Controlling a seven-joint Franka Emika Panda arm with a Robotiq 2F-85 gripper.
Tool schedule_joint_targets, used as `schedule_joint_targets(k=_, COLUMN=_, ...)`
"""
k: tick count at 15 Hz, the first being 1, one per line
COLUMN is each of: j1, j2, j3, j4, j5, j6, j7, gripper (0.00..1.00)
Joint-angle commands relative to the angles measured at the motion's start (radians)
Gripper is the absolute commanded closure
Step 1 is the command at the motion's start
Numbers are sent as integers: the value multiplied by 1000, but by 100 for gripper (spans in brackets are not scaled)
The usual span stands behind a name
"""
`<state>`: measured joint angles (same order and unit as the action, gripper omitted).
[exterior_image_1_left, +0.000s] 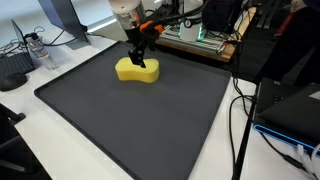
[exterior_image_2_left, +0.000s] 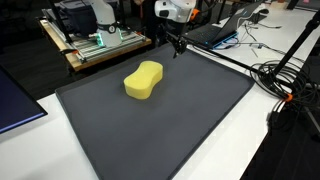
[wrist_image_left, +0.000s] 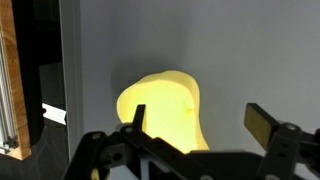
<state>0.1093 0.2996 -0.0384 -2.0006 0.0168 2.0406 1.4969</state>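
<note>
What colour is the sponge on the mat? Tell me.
The sponge is plain yellow, clearest in an exterior view.

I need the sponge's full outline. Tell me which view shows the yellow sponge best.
In an exterior view the sponge shows whole, nothing over it. In an exterior view the open gripper overlaps its top edge. The wrist view washes it out and the gripper hides its lower edge.

No legible text or labels anywhere.

Opposed exteriors, shared sponge (exterior_image_1_left: 138, 71); wrist overhead
</note>
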Motion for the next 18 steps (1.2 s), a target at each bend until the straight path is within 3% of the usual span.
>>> schedule_joint_targets(k=1, j1=22, j2=76, j3=-10, j4=86, j5=-42, j6=-51, j7=146, gripper=0)
schedule_joint_targets(k=6, j1=37, j2=157, j3=-20, j4=156, j5=-71, j6=-83, j7=296, gripper=0)
schedule_joint_targets(k=18, j1=9, j2=254, j3=-84, j4=272, j5=-84, j6=-147, j7=441, gripper=0)
